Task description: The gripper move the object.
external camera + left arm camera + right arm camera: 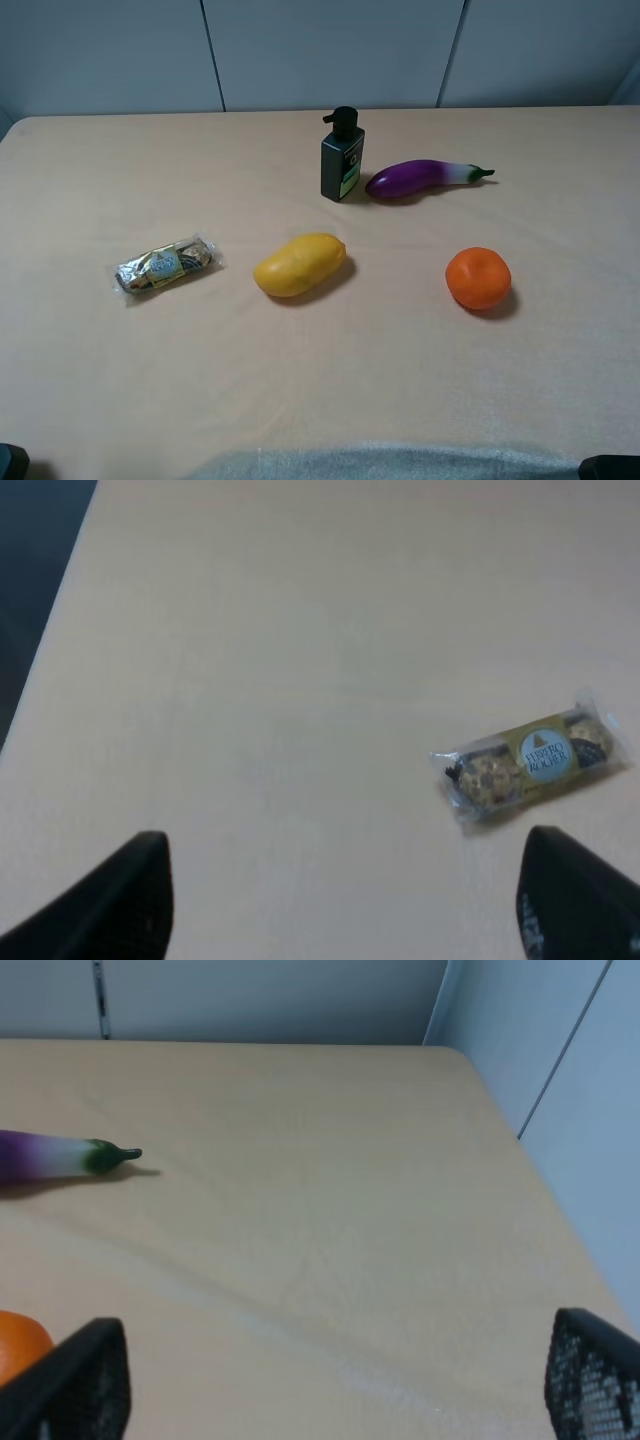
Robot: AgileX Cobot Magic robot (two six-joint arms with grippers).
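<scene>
While upright, one object [342,157]; one eggplant [421,177] beside

A robot test bench in a lab-like room is suggested rather than a home or kitchen. A broad, plain beige table [100,380] is seen, backed directly by flat pale grey wall panels [330,50] divided by thin dark seams. Behind the table nothing but these panels is shown. On the table, unrelated items are laid out well apart, as if staged: a pump bottle [342,157], a toy-like aubergine [420,177], a yellow fruit [299,265], an orange [478,277] and a wrapped chocolate pack [166,264].
</scene>
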